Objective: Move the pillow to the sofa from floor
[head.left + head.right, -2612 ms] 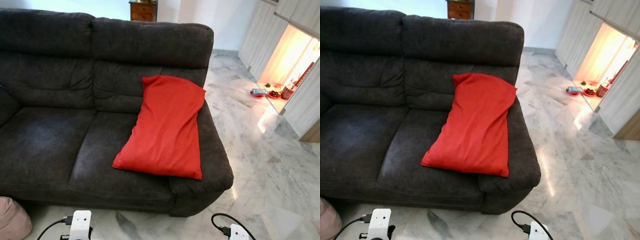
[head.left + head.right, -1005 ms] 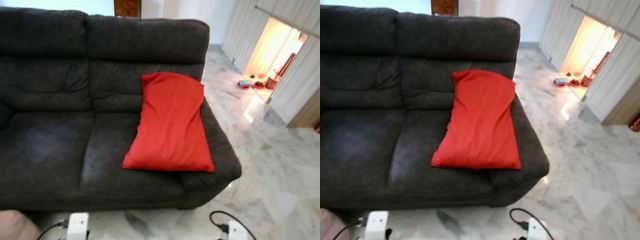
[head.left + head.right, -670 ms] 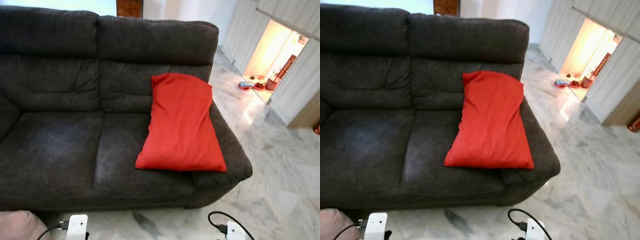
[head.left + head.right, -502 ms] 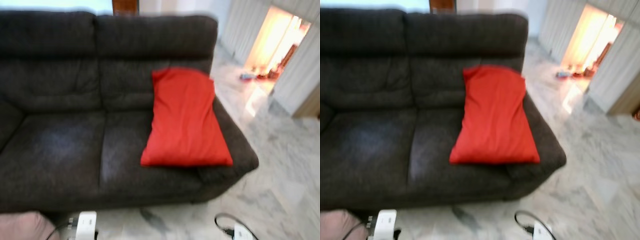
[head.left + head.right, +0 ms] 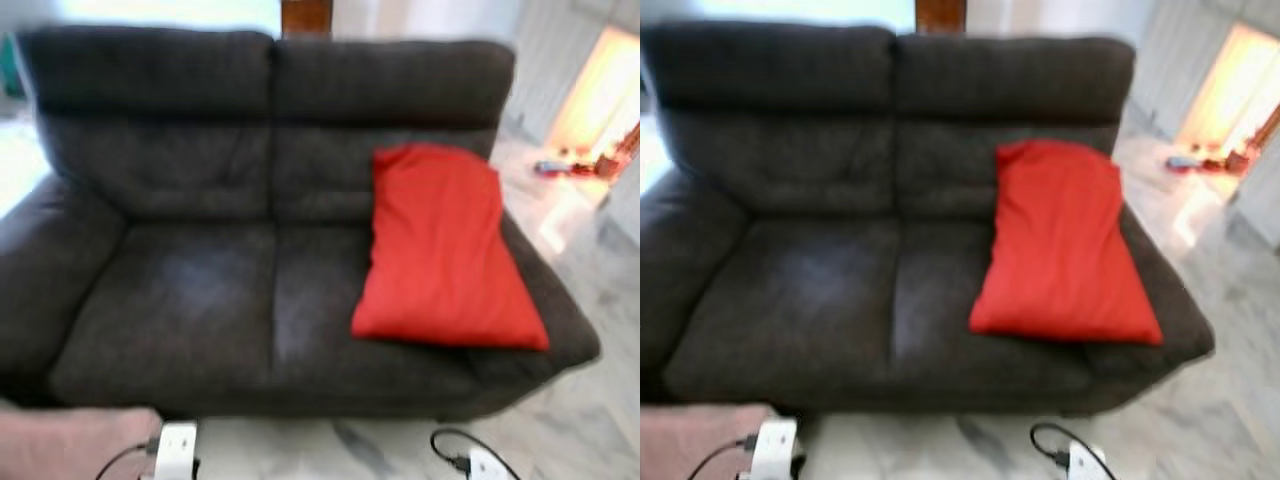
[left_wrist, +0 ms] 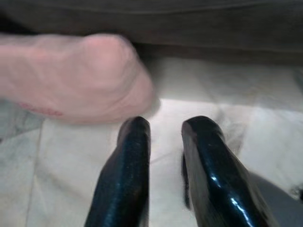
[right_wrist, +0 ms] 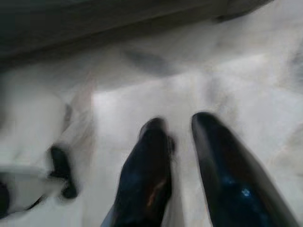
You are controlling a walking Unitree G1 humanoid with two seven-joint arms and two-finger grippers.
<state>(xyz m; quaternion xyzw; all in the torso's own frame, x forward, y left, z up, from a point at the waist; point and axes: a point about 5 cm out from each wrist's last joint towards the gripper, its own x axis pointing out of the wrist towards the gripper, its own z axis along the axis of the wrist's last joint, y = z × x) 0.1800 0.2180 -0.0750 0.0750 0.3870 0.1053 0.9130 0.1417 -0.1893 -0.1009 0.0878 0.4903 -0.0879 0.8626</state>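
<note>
A pale pink pillow (image 5: 70, 440) lies on the marble floor by the sofa's front left corner; the left wrist view shows the pink pillow (image 6: 71, 75) just beyond my fingers. A red pillow (image 5: 440, 250) leans on the right seat and armrest of the dark grey sofa (image 5: 200, 300). My left gripper (image 6: 163, 125) hangs low over the floor, open by a narrow gap, holding nothing and a short way from the pink pillow. My right gripper (image 7: 177, 123) hangs over bare floor in front of the sofa, open and holding nothing. Both eye views are blurred.
The sofa's left armrest (image 5: 50, 260) bulges out above the pink pillow. White marble floor (image 5: 600, 400) runs to the right of the sofa toward a lit doorway (image 5: 600, 100) with small items on the ground. A wooden cabinet (image 5: 305, 15) stands behind the sofa.
The camera has swung left: the sofa and red pillow shifted right in the picture, the left armrest came into view, and more of the pink pillow shows. Neither pillow moved.
</note>
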